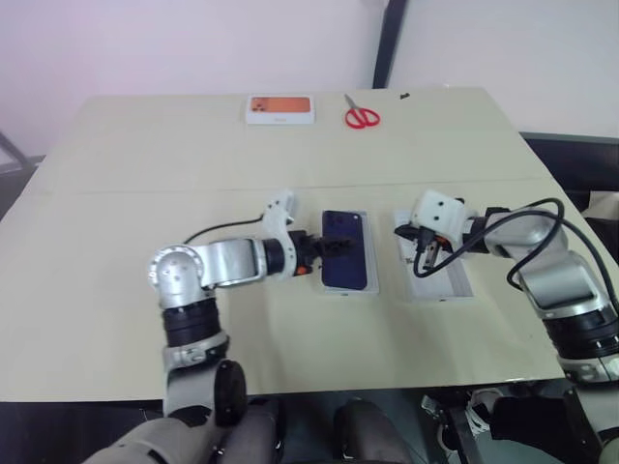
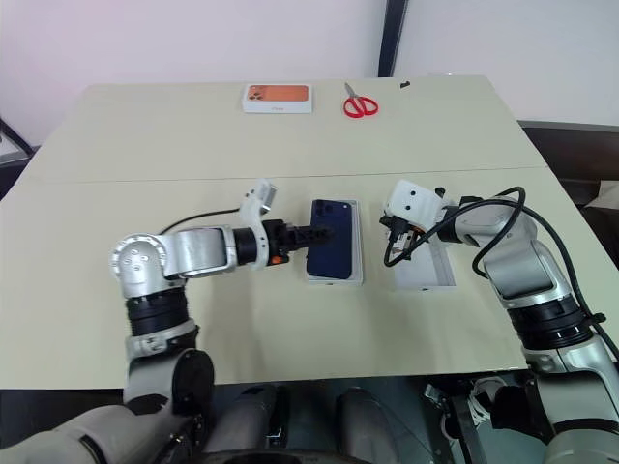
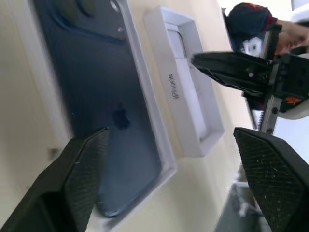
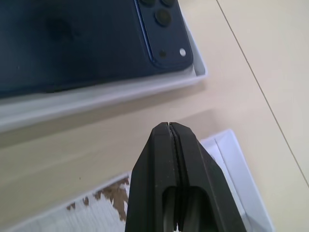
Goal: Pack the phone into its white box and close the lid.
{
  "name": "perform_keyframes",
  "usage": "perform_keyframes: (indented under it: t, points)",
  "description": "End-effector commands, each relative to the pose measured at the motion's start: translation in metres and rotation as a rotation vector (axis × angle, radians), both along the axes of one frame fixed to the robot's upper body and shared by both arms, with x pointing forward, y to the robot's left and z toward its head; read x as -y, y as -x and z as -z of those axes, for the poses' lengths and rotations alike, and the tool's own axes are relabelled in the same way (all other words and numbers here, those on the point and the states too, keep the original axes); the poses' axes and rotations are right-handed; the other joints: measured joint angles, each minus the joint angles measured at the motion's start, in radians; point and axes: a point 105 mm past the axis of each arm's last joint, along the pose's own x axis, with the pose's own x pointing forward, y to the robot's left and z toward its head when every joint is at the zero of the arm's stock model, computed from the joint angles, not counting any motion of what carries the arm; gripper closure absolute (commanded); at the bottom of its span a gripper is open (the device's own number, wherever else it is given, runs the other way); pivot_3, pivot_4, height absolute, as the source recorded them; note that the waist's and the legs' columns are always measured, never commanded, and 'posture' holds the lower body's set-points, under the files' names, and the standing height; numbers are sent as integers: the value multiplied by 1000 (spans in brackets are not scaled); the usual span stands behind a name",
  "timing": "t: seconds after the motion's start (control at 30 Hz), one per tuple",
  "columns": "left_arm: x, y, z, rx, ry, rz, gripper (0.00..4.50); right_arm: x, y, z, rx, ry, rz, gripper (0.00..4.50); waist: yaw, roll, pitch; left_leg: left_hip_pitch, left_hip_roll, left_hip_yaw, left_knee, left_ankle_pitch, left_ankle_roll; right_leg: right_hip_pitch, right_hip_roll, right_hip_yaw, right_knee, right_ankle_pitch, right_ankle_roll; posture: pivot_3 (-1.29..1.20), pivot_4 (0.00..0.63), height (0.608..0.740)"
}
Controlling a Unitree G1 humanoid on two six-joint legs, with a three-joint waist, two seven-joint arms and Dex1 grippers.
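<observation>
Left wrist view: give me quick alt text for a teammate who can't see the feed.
The dark blue phone lies back-up in its white box, camera cluster at the far corner. The left gripper is open over it, one finger above the phone's near end. Beside the box sits the upturned lid, with the right gripper over it.

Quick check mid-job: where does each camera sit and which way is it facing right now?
Head stereo pair: on the head, looking forward and down over the table; both arms show.
Left wrist: along the open left end effector at the phone lying in the white box.
Right wrist: along the shut right end effector above the lid.
All views share the phone.
</observation>
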Motion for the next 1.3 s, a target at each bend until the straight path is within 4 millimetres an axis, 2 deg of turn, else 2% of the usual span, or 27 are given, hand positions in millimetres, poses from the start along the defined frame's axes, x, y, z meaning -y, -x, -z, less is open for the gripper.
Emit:
perform_keyframes:
  t: [0.03, 0.17, 0.27, 0.4, 0.47, 0.6, 0.77, 0.9, 1.13, 1.3]
  points:
    - [-20, -11, -42, 182, 59, -56, 23, -6, -2, -15, 59, -3, -25, 4500, 2, 0, 0, 0, 0, 0, 0, 0, 0, 0, 0, 0, 0, 0, 0, 0, 150, 740]
    - [-63, -28, -74, 379, -4, -178, 23, -20, 0, -18, 69, -24, -69, 4500, 1, 0, 0, 0, 0, 0, 0, 0, 0, 0, 0, 0, -1, 0, 0, 0, 150, 740]
    - [-87, -29, -74, 519, -174, -179, 23, -39, 2, -19, 59, -65, -113, 4500, -2, 1, 0, 0, 0, 0, -1, 0, 0, 0, 0, 0, -1, 0, 0, 0, 150, 740]
    - [-110, -17, -56, 713, -403, -60, 23, -68, 0, -16, 29, -112, -119, 4500, -6, 3, 0, 0, 0, 0, -2, 0, 0, -1, 0, 0, -2, 0, 0, 0, 150, 740]
    - [-112, -12, -50, 766, -436, -8, 23, -76, 0, -15, 19, -125, -115, 4500, -2, 3, 0, 0, 0, 0, -3, 0, 0, -2, 0, 0, -2, 0, 0, 0, 150, 740]
    - [-124, 17, -27, 814, -446, 154, 23, -106, -1, -11, 9, -149, -111, 4500, 0, 3, 0, -1, 0, -1, -2, 0, 0, -2, -1, 0, -2, 0, -1, 0, 150, 740]
    - [-136, 42, 0, 828, -476, 285, 23, -127, 0, -6, -12, -151, -126, 4500, 1, 3, 1, -1, 0, 0, -3, 0, 0, -2, -1, 0, -2, 0, -1, 0, 150, 740]
    - [-132, 54, 4, 845, -437, 329, 23, -131, -1, 3, -32, -124, -126, 4500, 2, 4, 1, -1, 0, -1, -3, -1, 1, -2, -2, 0, -2, 0, -1, 0, 150, 740]
    - [-131, 53, 6, 846, -440, 309, 23, -129, -2, 11, -28, -70, -127, 4500, -4, 4, 1, -1, 0, -1, -3, -4, 7, -3, -1, 0, -1, 0, -1, 0, 150, 740]
    - [-132, 52, 6, 849, -441, 298, 23, -118, -1, 11, -27, -42, -114, 4500, -3, 4, 1, -1, 0, -1, -3, -4, 7, -2, -1, -1, -1, 0, -1, 0, 150, 740]
